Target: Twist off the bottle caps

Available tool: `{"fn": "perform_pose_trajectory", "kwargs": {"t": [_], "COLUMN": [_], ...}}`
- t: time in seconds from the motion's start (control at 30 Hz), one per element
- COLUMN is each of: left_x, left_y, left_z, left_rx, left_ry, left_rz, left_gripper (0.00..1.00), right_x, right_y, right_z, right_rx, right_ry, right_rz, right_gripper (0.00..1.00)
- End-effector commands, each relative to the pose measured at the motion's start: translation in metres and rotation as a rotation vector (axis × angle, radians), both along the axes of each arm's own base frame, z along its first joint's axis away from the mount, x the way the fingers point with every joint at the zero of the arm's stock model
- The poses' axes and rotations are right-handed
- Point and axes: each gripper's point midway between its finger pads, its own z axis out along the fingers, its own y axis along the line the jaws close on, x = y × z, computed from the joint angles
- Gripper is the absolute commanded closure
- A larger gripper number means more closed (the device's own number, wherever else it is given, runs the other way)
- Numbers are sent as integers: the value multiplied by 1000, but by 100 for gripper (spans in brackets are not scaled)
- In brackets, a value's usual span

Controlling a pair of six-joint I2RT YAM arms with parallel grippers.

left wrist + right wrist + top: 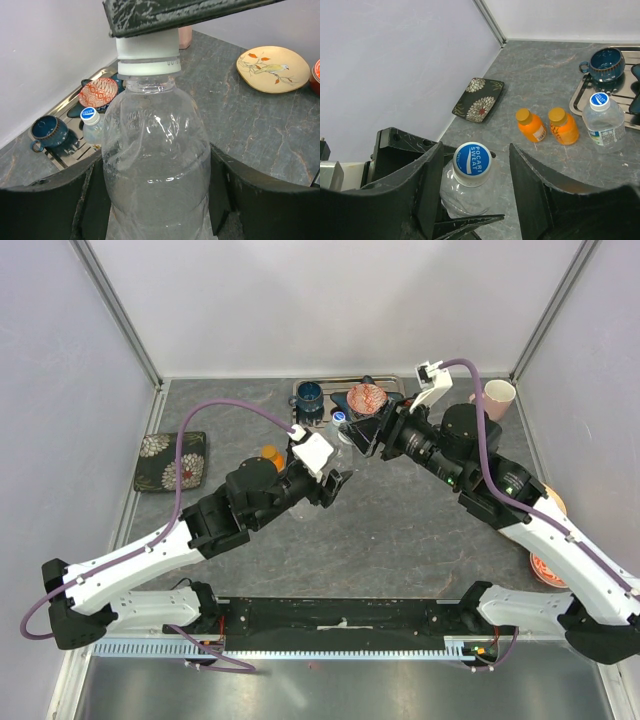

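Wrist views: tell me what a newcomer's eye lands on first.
A clear bottle fills the left wrist view, clamped at its body in the left hand. In the right wrist view, the right hand straddles its blue cap with a gap on each side. Beyond it stand two orange bottles, side by side and both capped.

a tray (297,402) with a mug (309,397) in it sits at the far edge of the bench (400,540). one bottle (603,122) stands just before it, two small bottles (532,126) (563,126) nearer the left edge. a plate (171,461) lies by that edge. another bottle (155,165) is near the middle of the bench.
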Motion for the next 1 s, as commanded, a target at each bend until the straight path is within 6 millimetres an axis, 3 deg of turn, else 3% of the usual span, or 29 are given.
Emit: {"fn": "perform_pose_trajectory", "kwargs": {"t": [0.0,0.3,0.47,0.63,0.67,0.73,0.77,0.8,0.97], "left_x": [1,0,0,0,0,0,0,0,-14], "left_y": [2,3,4,5,5,5,5,4,-1], "left_z": [17,16,17,17,17,16,17,16,21], "left_rx": [-33,-36,-42,-45,-45,-47,-46,-47,-73], "left_ry": [-61,-62,-67,-64,-64,-61,-63,-61,-69], "left_rz": [9,9,12,13,13,14,14,12,-77], "left_gripper": [63,63,63,63,63,63,63,63,68], "right_x": [1,1,0,0,0,-1,-1,-1,-9], "right_y": [5,8,11,10,9,9,9,8,7], "right_z": [2,-5,-10,-11,-10,-13,-13,-15,-5], "right_rx": [15,8,5,3,3,-1,0,-2,16], "right_ry": [-3,8,21,22,18,22,21,23,-29], "right_rz": [12,22,36,33,31,33,33,30,65], "right_gripper": [40,49,46,51,53,71,81,98,100]}}
